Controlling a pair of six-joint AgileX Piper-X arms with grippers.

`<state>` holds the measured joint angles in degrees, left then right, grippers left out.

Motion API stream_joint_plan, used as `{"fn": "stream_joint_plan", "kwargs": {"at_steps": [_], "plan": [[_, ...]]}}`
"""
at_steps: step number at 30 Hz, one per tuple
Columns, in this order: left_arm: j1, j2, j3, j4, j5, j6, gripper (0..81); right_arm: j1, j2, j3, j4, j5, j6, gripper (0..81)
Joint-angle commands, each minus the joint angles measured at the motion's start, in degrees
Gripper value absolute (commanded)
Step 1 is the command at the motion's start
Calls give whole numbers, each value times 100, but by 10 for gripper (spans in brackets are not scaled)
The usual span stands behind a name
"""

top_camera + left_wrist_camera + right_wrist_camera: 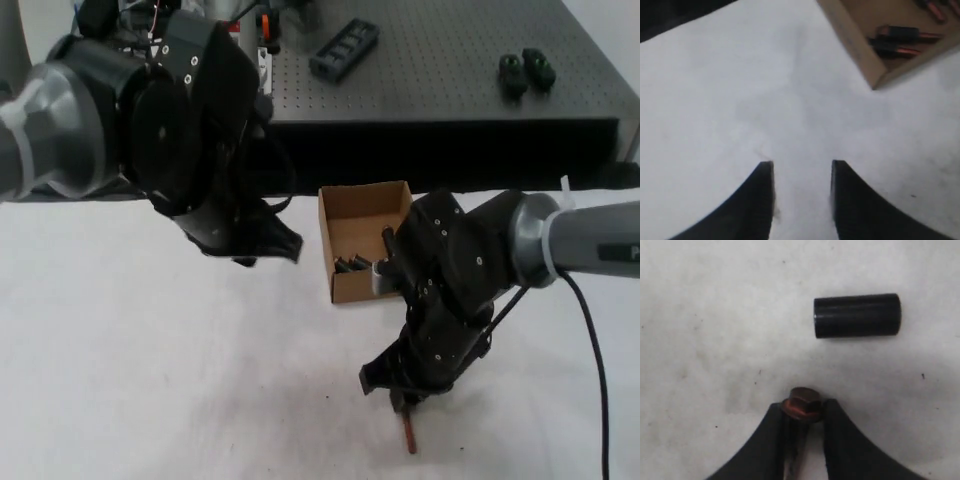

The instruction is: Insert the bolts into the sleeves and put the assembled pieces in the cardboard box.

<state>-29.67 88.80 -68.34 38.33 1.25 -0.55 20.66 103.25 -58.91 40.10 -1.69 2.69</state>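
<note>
Bolt [802, 407] is sitting pinched head-out in right jaws, likely for aligning with the sleeve [857, 315] lying nearby on counter [700, 315]; left jaws are hanging wide, empty.

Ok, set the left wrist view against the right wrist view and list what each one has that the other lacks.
Left wrist, not right: a corner of the cardboard box with assembled pieces inside, and the left gripper, open and holding nothing. Right wrist, not left: a black sleeve lying on its side, and the right gripper shut on a copper-coloured bolt. Both: the white bench cover.
</note>
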Motion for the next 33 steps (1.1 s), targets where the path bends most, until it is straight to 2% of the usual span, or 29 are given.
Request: {"fn": "stream_joint_plan", "kwargs": {"at_steps": [1, 7, 9, 15, 17, 21, 23, 30, 33], "plan": [[-35, -8, -6, -123, 618, 160, 281, -22, -40, -16, 166, -71, 4, 27], [-210, 114, -6, -70, 980, 889, 288, -251, -277, -16, 1005, 874, -1497, 27], [-330, 133, -6, -70, 978, 1036, 288, -388, -343, -16, 1350, 1111, -1635, 27], [-603, 145, -6, -70, 978, 1050, 288, -845, -418, 117, 1320, 897, -1684, 3], [-620, 145, -6, -70, 978, 1050, 288, -953, -418, 144, 1302, 651, -1661, 75], [-617, 145, -6, -70, 968, 1050, 288, -1088, -418, 142, 1330, 619, -1641, 310], [-617, 145, -6, -70, 968, 1050, 288, -1098, -418, 142, 1352, 619, -1604, 357], [-617, 145, -6, -120, 971, 1050, 288, -1098, -418, 404, 1488, 580, -1114, 279], [-617, 145, -6, -120, 971, 1050, 288, -1098, -404, 705, 1275, 566, -1080, 214]]}}
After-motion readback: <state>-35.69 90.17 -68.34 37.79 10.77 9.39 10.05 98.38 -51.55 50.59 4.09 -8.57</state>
